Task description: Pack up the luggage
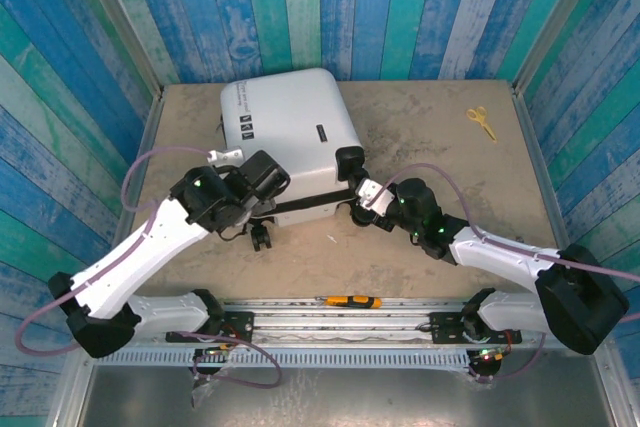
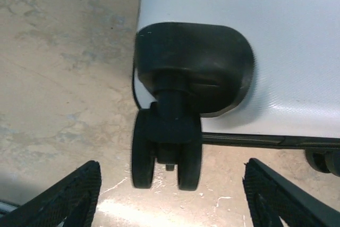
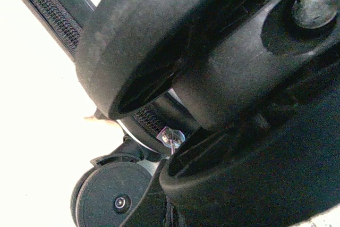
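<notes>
Two white-and-black arms lean in from the near edge toward the large white hard-shell luggage [image 1: 290, 112], which lies flat and closed on the sandy, mottled table [image 1: 450, 157], toward the back and a little left of centre. Its shell is smooth and faintly grained, with rounded corners, a black trim line along the near side and small black label marks on top. At the near-left corner a moulded black housing carries a matte twin-disc caster wheel [image 2: 167, 155]. The left gripper [image 2: 171, 168] hangs just short of it, its ribbed black fingers [image 2: 71, 198] spread wide to either side and touching nothing. The left arm is bent at the elbow, forearm angling up to that corner. The right arm stretches low to the near-right corner, where the right gripper [image 1: 362, 205] is closed up; whether it pinches anything I cannot tell. Its camera sits hard against a scuffed black rubber wheel [image 3: 159, 41], with woven zip tape [image 3: 48, 11] behind. Broad open table lies to the right, with small yellow scissors [image 1: 482, 122] near the far edge. An orange-handled knife [image 1: 350, 301] rests on the front rail.
</notes>
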